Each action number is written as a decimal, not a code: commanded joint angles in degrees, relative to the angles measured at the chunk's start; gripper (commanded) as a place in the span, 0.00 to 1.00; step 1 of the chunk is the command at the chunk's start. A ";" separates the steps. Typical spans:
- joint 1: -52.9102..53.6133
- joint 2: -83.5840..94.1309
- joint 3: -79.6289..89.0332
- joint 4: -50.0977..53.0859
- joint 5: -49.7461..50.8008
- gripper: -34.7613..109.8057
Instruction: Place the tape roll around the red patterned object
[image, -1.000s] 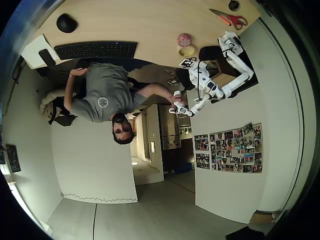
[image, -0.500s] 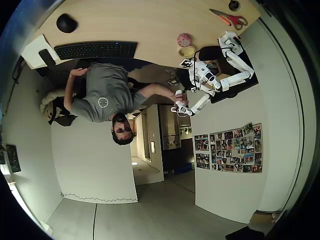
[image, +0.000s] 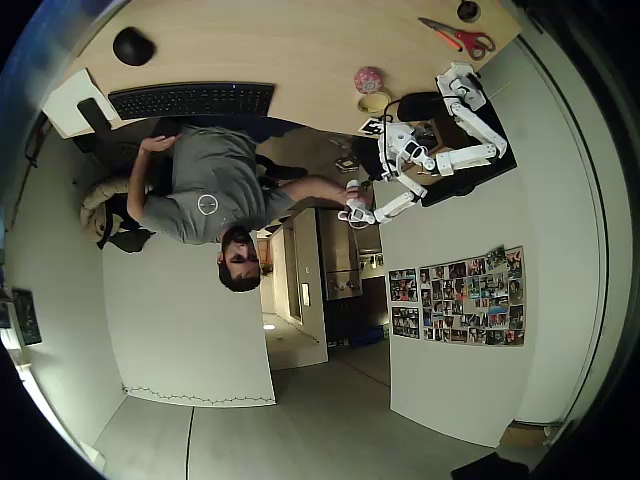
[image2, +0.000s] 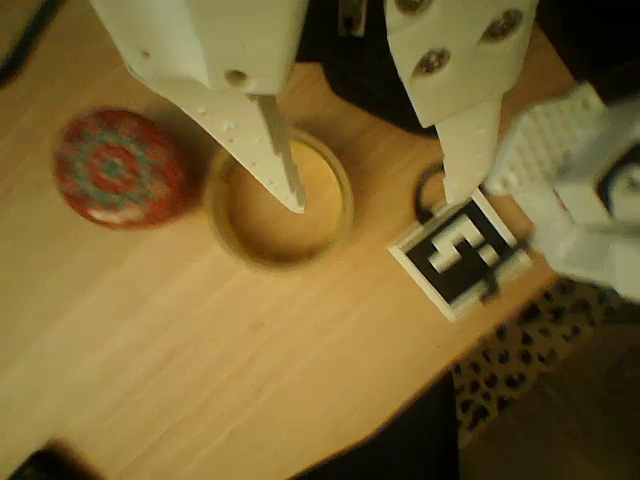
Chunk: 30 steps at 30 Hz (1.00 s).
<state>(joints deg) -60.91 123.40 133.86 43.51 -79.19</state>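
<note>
Tape roll: pale cream-yellow ring, centre showing the same warm tone as the worktop. Red patterned object, at its 9 o'clock in the wrist view: pinkish-red with concentric pale grey-green and red rings of fine pattern. Worktop: light wood, faint grain. Tool: plain white fingers with dark screw heads. Marker card, at 3 o'clock of the roll: black-and-white square code. In the overhead view, scissors have red handles; mouse and keyboard are black.
</note>
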 joint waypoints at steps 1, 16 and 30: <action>-1.32 -3.87 1.14 -5.36 1.49 0.49; 0.00 -17.67 4.83 -18.46 4.75 0.47; -1.32 -23.55 7.56 -30.67 4.57 0.24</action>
<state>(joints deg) -61.88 98.88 143.00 12.57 -74.09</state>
